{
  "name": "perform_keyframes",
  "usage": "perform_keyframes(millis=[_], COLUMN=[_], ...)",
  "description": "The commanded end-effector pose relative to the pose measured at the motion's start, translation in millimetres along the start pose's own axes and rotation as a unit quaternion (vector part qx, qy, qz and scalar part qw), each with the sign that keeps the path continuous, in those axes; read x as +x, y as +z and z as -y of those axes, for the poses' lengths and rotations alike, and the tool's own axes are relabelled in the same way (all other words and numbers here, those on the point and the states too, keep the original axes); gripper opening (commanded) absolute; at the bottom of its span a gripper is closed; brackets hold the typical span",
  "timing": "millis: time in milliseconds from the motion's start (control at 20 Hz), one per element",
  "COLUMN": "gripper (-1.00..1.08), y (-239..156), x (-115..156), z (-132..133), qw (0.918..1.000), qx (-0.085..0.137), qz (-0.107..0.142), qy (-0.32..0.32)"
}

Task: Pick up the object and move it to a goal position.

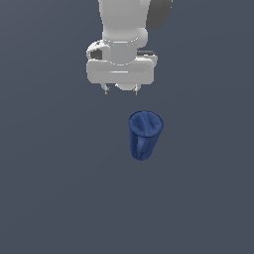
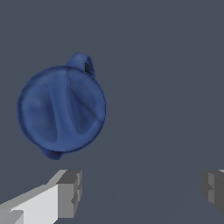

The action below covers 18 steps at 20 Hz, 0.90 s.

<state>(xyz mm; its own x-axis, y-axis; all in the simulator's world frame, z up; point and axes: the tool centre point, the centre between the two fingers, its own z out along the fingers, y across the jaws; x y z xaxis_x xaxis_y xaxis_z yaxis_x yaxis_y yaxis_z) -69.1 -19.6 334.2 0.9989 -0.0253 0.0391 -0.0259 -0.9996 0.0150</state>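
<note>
**Panda lined up its approach, cup not yet in hand**

The gripper [image 1: 121,90] hung above the grey floor [image 1: 49,198] with its jaws spread wide and nothing between them, and the wrist view confirmed it: two grey fingers [image 2: 70,188] stood well apart, with bare ground in the gap. The dark blue cup [image 1: 144,134] stood on the floor, rim up, nearer the camera than the arm and slightly toward the exterior view's right of the fingertips. It was near the gripper but clearly apart from it, untouched. From the wrist camera the round closed top [image 2: 61,109] showed almost face-on, with small lugs poking out beyond the rim on two sides.

By the look of it, this was the reach phase: no grasp made, no lift begun. The next move called for shifting over the cup, centring the spread fingers on either side of its body, descending, and then closing. The taper could let it slip if gripped too low.
</note>
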Motion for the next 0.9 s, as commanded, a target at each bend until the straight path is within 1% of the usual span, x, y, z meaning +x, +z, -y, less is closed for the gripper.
perform_keyframes(millis=[0, 400, 850], gripper=[0.28, 0.28, 0.28], y=[0.0, 4.3, 5.3], x=[0.0, -1.2, 7.9], z=[0.0, 7.4, 8.6], qw=[1.0000, 0.9998, 0.9999], qx=[0.000, -0.002, 0.001], qz=[0.000, 0.005, 0.011], qy=[0.000, -0.019, -0.008])
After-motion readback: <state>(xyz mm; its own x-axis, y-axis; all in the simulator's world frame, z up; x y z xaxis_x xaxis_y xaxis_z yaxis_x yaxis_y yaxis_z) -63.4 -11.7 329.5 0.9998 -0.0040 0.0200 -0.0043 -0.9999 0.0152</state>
